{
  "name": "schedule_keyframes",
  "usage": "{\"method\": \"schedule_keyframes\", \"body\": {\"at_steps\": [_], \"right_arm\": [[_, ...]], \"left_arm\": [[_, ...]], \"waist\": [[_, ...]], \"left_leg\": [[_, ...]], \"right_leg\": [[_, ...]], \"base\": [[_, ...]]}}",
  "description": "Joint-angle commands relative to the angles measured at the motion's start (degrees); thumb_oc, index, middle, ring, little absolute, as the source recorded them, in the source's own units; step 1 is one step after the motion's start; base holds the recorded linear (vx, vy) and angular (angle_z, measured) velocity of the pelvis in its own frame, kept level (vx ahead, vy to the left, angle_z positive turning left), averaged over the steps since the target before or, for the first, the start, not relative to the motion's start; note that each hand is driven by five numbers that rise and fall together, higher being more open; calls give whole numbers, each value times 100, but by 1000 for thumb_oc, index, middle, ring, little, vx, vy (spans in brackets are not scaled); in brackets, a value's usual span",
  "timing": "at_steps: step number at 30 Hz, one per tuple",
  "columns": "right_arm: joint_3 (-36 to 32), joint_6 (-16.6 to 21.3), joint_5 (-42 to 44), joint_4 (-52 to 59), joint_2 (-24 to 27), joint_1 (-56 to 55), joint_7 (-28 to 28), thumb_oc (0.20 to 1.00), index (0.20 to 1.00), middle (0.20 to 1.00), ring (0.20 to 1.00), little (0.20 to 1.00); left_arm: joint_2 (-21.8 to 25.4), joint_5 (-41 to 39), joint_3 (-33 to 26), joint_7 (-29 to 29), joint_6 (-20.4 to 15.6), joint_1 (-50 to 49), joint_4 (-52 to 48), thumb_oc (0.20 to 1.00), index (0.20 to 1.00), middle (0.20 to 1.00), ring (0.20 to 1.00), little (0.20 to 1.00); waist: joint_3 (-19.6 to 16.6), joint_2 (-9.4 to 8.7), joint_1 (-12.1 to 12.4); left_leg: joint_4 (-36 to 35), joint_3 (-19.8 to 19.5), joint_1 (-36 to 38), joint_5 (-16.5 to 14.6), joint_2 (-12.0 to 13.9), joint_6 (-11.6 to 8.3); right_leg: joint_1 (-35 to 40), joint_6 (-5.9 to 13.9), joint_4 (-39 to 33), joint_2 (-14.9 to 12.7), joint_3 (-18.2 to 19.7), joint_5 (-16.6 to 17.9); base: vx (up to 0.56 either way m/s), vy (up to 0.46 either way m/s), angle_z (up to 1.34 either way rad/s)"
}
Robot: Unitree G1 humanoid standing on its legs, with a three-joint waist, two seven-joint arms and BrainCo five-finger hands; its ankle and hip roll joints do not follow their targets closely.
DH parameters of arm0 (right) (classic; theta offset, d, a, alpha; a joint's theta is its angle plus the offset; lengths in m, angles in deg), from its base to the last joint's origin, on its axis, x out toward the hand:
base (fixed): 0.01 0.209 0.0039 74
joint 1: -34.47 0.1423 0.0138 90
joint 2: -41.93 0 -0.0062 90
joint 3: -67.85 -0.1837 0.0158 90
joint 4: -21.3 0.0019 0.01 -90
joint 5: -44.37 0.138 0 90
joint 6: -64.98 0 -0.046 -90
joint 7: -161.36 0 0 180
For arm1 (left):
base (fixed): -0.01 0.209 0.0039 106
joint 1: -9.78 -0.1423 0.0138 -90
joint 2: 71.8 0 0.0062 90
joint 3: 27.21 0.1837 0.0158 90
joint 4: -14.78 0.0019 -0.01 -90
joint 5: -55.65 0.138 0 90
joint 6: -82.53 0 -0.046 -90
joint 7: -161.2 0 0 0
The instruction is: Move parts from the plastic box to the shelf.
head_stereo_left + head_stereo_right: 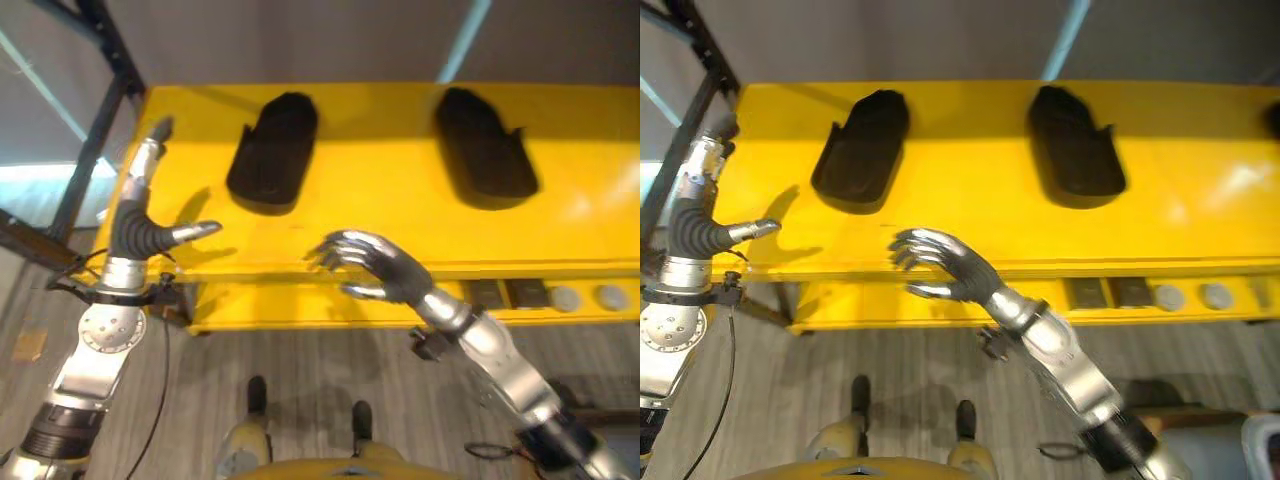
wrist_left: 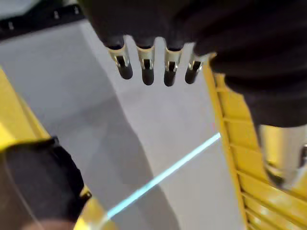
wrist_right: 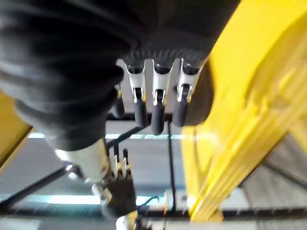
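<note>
Right hand empty, fingers loosely spread at yellow shelf front edge. Left hand empty too, fingers straight at shelf's left end. Two black parts lie on shelf, well apart. Placing step looks done; next likely turn back to plastic box.

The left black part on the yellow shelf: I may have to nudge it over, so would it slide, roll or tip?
The left black part lies low and flat on the yellow shelf, so it would likely slide rather than roll or tip. Its moulded shape looks rigid. The shelf's glossy surface suggests little grip.
</note>
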Motion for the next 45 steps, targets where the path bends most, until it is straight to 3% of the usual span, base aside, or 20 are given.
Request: {"method": "schedule_keyframes", "body": {"at_steps": [1, 5, 9, 14, 15, 17, 18, 21, 25, 29, 31, 32, 33, 36, 38, 40, 42, 43, 44, 45], "right_arm": [[-470, 439, -35, 76, -212, 212, 142, 1000, 1000, 1000, 1000, 1000], [-1283, 588, -1034, -219, -664, -402, 782, 1000, 1000, 1000, 1000, 1000], [-1705, 570, -1832, -1473, -1449, -958, 1640, 1000, 1000, 1000, 1000, 1000], [-1716, 521, -2368, -2759, -1682, -1035, 2283, 1000, 1000, 1000, 1000, 1000], [-1625, 388, -2328, -3656, -1870, -1002, 2474, 1000, 1000, 1000, 1000, 1000], [-1537, 321, -2201, -4155, -1991, -933, 2476, 1000, 1000, 1000, 1000, 1000], [-1390, 216, -2069, -5022, -2128, -773, 2527, 1000, 1000, 1000, 1000, 1000], [-1309, 153, -1853, -5501, -2236, -682, 2523, 1000, 1000, 1000, 1000, 1000], [-1118, 202, -1946, -5283, -2097, -606, 2496, 1000, 1000, 1000, 1000, 1000], [-812, 226, -2108, -4885, -1786, -246, 2418, 1000, 1000, 1000, 1000, 1000], [-708, 240, -2147, -4741, -1536, -8, 2390, 1000, 1000, 1000, 1000, 1000], [-684, 229, -2148, -4803, -1473, 8, 2397, 1000, 1000, 1000, 1000, 1000], [-684, 233, -2148, -4809, -1472, 13, 2398, 1000, 1000, 1000, 1000, 1000], [-719, 219, -2238, -5006, -1364, 6, 2480, 1000, 1000, 1000, 1000, 1000], [-816, 193, -2059, -5207, -1416, -56, 2461, 1000, 1000, 1000, 1000, 1000], [-844, 192, -1990, -5292, -1457, -89, 2445, 1000, 1000, 1000, 1000, 1000], [-888, 185, -1933, -5322, -1503, -163, 2413, 1000, 1000, 1000, 1000, 1000], [-900, 194, -1947, -5318, -1552, -236, 2416, 1000, 1000, 1000, 1000, 1000], [-911, 195, -1967, -5289, -1617, -279, 2463, 1000, 1000, 1000, 1000, 1000], [-911, 194, -1968, -5289, -1618, -280, 2463, 1000, 1000, 1000, 1000, 1000]], "left_arm": [[166, 230, -274, -96, -77, 192, 146, 1000, 1000, 1000, 1000, 1000], [93, 320, -302, -255, 34, -16, 395, 1000, 1000, 1000, 1000, 1000], [-28, 297, 216, -552, 90, 155, 429, 1000, 1000, 1000, 1000, 1000], [210, 119, 751, -956, 27, 457, 328, 1000, 1000, 1000, 1000, 1000], [293, -403, 1178, -1380, 5, 674, 317, 1000, 1000, 1000, 1000, 1000], [316, -789, 1376, -1635, 10, 797, 306, 1000, 1000, 1000, 1000, 1000], [277, -986, 1660, -1819, 93, 927, 387, 1000, 1000, 1000, 1000, 1000], [213, -766, 1709, -1716, 131, 908, 547, 1000, 1000, 1000, 1000, 1000], [126, -523, 1345, -1352, 154, 638, 736, 1000, 1000, 1000, 1000, 1000], [36, -378, 833, -1007, 137, 288, 701, 1000, 1000, 1000, 1000, 1000], [14, -287, 692, -836, 113, 243, 651, 1000, 1000, 1000, 1000, 1000], [-124, -307, 631, -784, 81, 189, 678, 1000, 1000, 1000, 1000, 1000], [-126, -306, 630, -784, 83, 189, 676, 1000, 1000, 1000, 1000, 1000], [-211, -319, 669, -921, 102, 52, 672, 1000, 1000, 1000, 1000, 1000], [-194, -219, 646, -898, 157, 7, 886, 1000, 1000, 1000, 1000, 1000], [-200, -124, 649, -848, 171, 30, 969, 1000, 1000, 1000, 1000, 1000], [-241, -88, 662, -795, 131, 77, 1060, 1000, 1000, 1000, 1000, 1000], [-258, -50, 691, -785, 138, 84, 1120, 1000, 1000, 1000, 1000, 1000], [-140, 62, 707, -725, 159, 70, 1220, 1000, 1000, 1000, 1000, 1000], [-139, 62, 708, -725, 159, 70, 1221, 1000, 1000, 1000, 1000, 1000]], "waist": [[-112, -23, -239], [-233, -62, -594], [-346, 56, -929], [-382, 124, -1010], [-392, 174, -1069], [-409, 169, -1075], [-413, 184, -1058], [-391, 186, -976], [-279, 172, -772], [-43, 233, -451], [302, 242, -213], [427, 152, -36], [431, 172, -73], [499, 154, -51], [365, 246, -167], [295, 364, -264], [129, 565, -470], [77, 569, -527], [47, 506, -523], [43, 503, -522]], "left_leg": [[884, 459, 578, -1353, 115, 70], [1028, 1018, 917, -1509, 195, 157], [1002, 1186, 1235, -1611, 238, 183], [985, 1169, 1292, -1607, 218, 194], [984, 1165, 1345, -1647, 207, 206], [970, 1169, 1347, -1621, 201, 199], [972, 1143, 1352, -1629, 191, 204], [962, 1039, 1302, -1605, 180, 192], [1105, 791, 1185, -1595, 217, 134], [1641, 521, 860, -1624, 383, 40], [2389, 17, 273, -1251, 440, -170], [2986, -502, 3, -1209, 202, -297], [3055, -550, -43, -1237, 208, -297], [4363, -751, 18, -1709, -136, -151], [4731, -774, 421, -1700, -388, -119], [4351, -764, 871, -1723, -356, -100], [3022, -532, 1728, -2054, -195, -15], [2451, -428, 1834, -2378, -149, 82], [1670, -522, 1881, -2637, -329, 267], [1662, -521, 1880, -2631, -333, 268]], "right_leg": [[-31, 333, 389, -4, 492, -444], [-73, 412, 500, 204, 1015, -375], [45, 403, 576, 266, 1122, -444], [96, 388, 578, 270, 1102, -447], [151, 390, 594, 263, 1090, -483], [145, 380, 582, 267, 1093, -460], [181, 365, 565, 262, 1082, -478], [181, 337, 571, 245, 1004, -514], [198, 223, 694, 252, 873, -626], [330, -47, 665, 364, 661, -819], [327, -237, 683, 465, 513, -799], [347, -361, 673, 451, 397, -775], [352, -361, 676, 458, 355, -784], [311, -386, 776, 463, 180, -690], [125, -392, 872, 523, 95, -596], [23, -356, 959, 606, 32, -576], [-244, -223, 1049, 707, -131, -531], [-397, -132, 1043, 689, -174, -443], [-672, 67, 1007, 647, -197, -197], [-677, 68, 1009, 644, -195, -198]], "base": [[36, 33, -97], [37, 31, -101], [55, 63, -44], [7, 23, -2], [1, 25, 7], [-3, 17, 9], [-10, 5, 4], [-13, -11, 2], [-39, -87, 32], [-117, -187, 28], [-353, -266, 27], [-287, -212, 48], [-237, -173, 67], [-146, -57, 62], [-147, 55, 6], [-93, 118, 16], [-183, 200, 24], [-362, 256, 42], [-311, 188, 41], [-339, 193, 25]]}}
